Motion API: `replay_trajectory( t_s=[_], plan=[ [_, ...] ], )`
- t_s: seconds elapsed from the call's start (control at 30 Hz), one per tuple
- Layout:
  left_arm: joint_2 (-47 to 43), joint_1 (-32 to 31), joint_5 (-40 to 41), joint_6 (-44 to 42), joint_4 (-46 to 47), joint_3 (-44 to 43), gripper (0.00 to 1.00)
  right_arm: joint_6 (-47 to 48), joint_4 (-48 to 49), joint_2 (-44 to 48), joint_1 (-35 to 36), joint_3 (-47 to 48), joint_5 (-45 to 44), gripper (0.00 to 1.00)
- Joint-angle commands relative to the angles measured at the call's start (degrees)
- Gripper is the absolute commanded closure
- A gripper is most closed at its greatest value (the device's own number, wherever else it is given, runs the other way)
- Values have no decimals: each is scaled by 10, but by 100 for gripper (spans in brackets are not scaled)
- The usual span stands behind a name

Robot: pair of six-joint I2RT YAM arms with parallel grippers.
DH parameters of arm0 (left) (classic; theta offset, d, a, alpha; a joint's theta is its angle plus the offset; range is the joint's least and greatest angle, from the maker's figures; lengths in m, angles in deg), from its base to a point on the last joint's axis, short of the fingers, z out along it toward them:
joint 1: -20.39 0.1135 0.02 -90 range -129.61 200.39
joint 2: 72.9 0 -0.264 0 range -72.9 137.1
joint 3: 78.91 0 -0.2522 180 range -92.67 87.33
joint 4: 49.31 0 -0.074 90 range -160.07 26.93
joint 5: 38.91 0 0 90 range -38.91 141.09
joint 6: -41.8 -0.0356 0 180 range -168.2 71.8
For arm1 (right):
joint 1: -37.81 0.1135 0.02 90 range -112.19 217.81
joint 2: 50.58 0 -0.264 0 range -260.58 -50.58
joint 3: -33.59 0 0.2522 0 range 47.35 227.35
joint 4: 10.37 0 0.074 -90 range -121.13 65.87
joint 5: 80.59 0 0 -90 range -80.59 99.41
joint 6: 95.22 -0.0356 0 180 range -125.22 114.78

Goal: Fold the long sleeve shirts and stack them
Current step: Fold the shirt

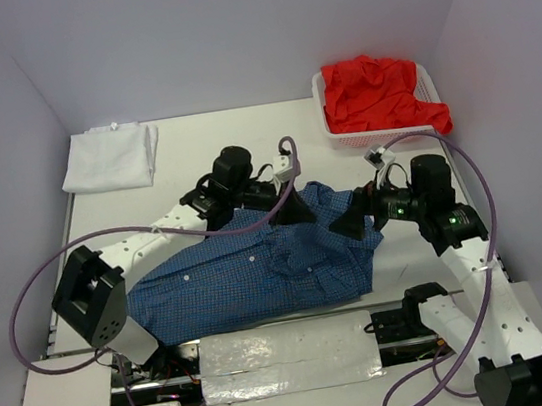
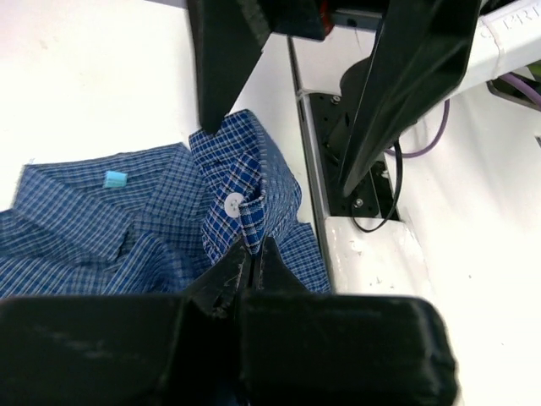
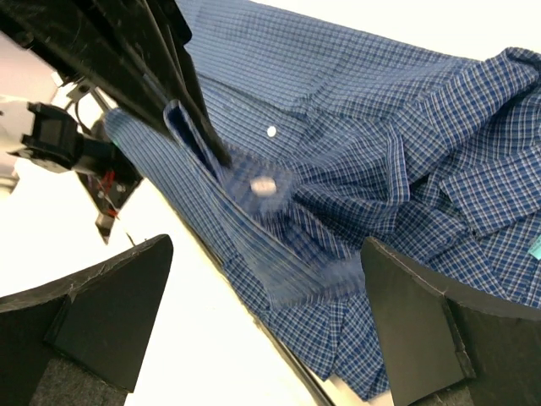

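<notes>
Only one label is being shown: a small turquoise label [image 2: 114, 178] sewn inside the collar of the blue checked shirt [image 1: 251, 276], its print too small to be read. Dark lettering is being cut off by the frame edge on a white arm link [image 2: 511, 34], so it cannot be read either.

The blue checked shirt is being kept spread and rumpled across the middle of the desk [image 1: 202, 142], with the collar toward the far right. The left end effector [image 2: 251, 254] is being kept clenched on a raised fold of the button strip, just beside a white button [image 2: 232, 201] and close to the collar. The right end effector [image 3: 266, 254] is being held released, with its fingers spread wide, just to the right of the left one and over the shirt's far right part. The pinched fold is lying beyond its fingers, and contact with the cloth cannot be told.

A white shirt [image 1: 110, 157] is being kept folded at the far left corner of the desk. A red shirt [image 1: 377, 92] is being held bunched in a white mesh basket [image 1: 318, 85] at the far right, well apart from both end effectors.
</notes>
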State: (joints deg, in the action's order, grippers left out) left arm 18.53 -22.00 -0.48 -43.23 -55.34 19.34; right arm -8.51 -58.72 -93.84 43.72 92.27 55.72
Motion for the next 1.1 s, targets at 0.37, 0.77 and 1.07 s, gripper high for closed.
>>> replay_trajectory(
  t_s=[0.37,0.77,1.07],
  plan=[
    [-69,46,-16,69,151,84,100,-51,-12,19,-27,91,-94,0],
    [-65,54,-17,125,237,116,100,-65,60,-23,-6,-3,-5,4],
    [-73,54,-15,115,230,125,100,-100,240,-87,25,-29,83,30]
  ],
)
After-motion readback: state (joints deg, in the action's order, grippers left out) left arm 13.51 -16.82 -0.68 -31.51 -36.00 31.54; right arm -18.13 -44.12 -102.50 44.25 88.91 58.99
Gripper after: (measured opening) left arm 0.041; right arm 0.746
